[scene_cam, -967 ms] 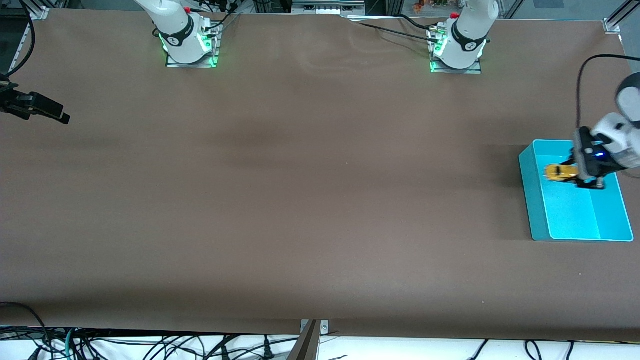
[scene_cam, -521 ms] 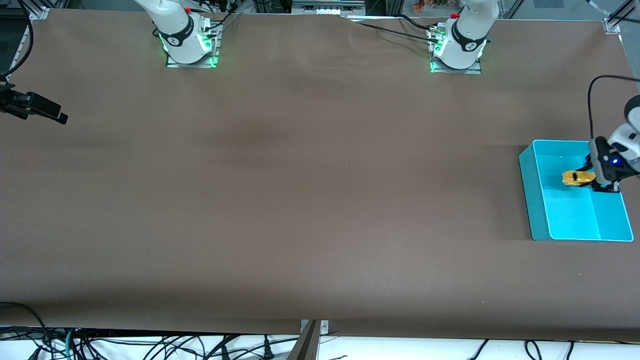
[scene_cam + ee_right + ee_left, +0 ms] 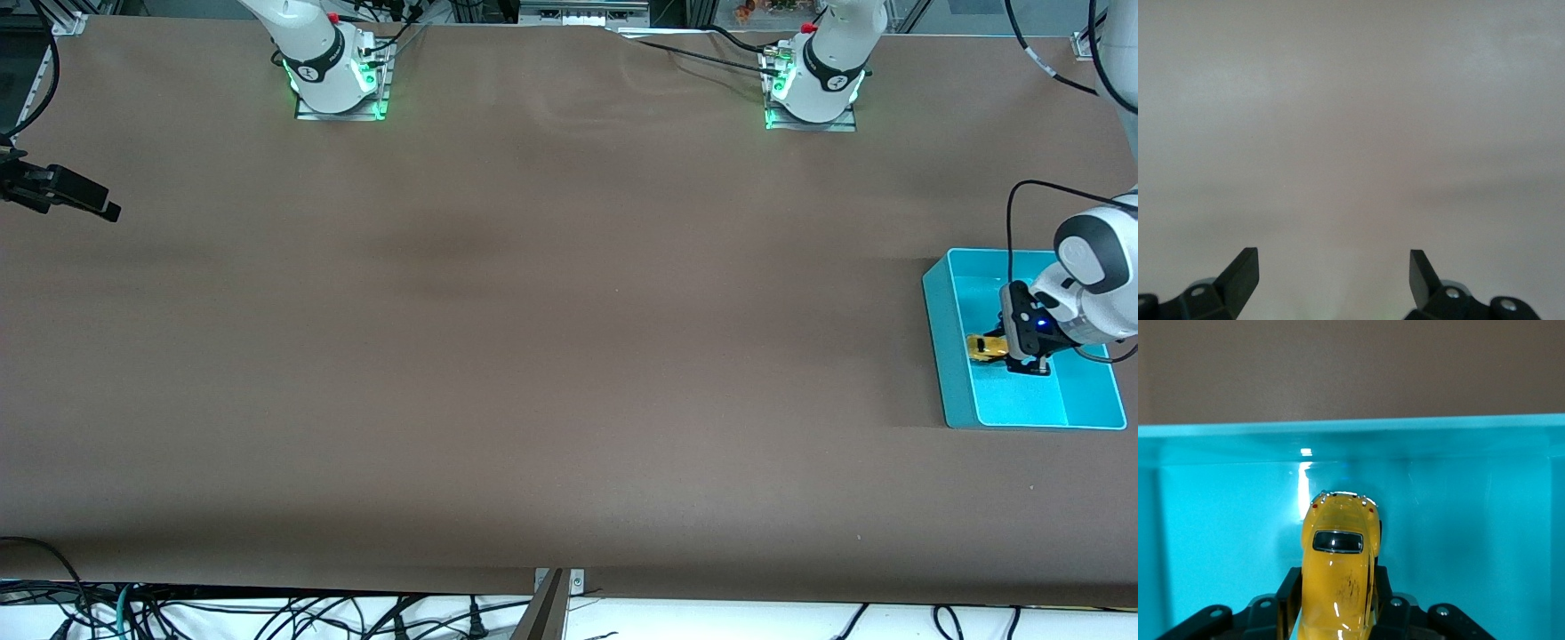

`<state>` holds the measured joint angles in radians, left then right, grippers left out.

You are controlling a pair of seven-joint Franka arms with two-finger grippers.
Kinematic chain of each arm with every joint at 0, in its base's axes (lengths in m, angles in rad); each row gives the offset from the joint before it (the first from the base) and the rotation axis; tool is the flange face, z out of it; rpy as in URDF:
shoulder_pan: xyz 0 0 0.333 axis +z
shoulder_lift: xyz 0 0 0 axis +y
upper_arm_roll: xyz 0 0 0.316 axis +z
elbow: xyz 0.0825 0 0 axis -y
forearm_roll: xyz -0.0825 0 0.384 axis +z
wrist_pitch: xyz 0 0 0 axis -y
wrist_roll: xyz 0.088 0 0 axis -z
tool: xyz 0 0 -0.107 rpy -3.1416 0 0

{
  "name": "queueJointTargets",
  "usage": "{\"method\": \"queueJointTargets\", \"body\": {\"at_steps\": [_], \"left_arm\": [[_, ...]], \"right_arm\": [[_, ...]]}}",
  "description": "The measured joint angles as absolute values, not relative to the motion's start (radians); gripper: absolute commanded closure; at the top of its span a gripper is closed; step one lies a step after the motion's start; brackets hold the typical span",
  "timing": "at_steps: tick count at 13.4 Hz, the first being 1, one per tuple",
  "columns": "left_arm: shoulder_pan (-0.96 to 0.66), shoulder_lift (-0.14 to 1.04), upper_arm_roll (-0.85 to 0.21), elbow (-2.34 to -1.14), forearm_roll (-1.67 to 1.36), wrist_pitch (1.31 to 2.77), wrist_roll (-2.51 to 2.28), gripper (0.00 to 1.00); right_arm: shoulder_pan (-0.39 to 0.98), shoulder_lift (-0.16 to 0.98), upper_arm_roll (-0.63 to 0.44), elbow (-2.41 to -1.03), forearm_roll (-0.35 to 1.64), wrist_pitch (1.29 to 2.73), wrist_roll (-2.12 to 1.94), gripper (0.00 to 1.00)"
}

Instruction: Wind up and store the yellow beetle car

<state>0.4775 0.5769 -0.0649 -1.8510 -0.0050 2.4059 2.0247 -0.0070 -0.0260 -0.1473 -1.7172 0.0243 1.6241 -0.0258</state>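
One yellow beetle car [image 3: 1338,577] pinched between left gripper [image 3: 1013,349] fingers, low inside teal bin [image 3: 947,356], nose at twelve o'clock toward bin wall. Storing step; next: release, lift clear. Right gripper [image 3: 1333,270] waits, wide apart, empty.

The yellow beetle car [image 3: 1338,577] sits between the left gripper [image 3: 1335,603] fingers [image 3: 1288,590], which flank its sides closely. It is down inside a turquoise bin [image 3: 1471,513], its rounded end toward the bin wall. Brown table [image 3: 1351,367] shows above the rim
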Motion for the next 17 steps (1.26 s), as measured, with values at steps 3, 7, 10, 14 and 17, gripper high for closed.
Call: {"method": "queueJointTargets", "body": {"at_steps": [3,7,10,14,17], "left_arm": [[0.473,0.570,-0.067,-1.831,-0.031,2.391,1.995,0.00],[0.393,0.436,-0.069,-1.800,-0.032,2.131,1.644,0.00],[0.291,0.295,-0.071,-1.799,-0.035,1.934,1.206,0.00],[0.140,0.137,-0.073,-1.773,-0.041,1.798,0.566,0.00],[0.072,0.086,-0.072,-1.697,-0.041,1.694,0.154,0.00]], "right_arm": [[-0.007,-0.026,-0.147,-1.717,0.024,1.624,-0.026,0.00],[-0.007,-0.026,-0.147,-1.717,0.024,1.624,-0.026,0.00],[-0.006,-0.026,-0.147,-1.716,0.024,1.624,-0.026,0.00],[-0.006,-0.026,-0.147,-1.716,0.024,1.624,-0.026,0.00],[-0.006,-0.026,-0.147,-1.716,0.024,1.624,-0.026,0.00]]}}
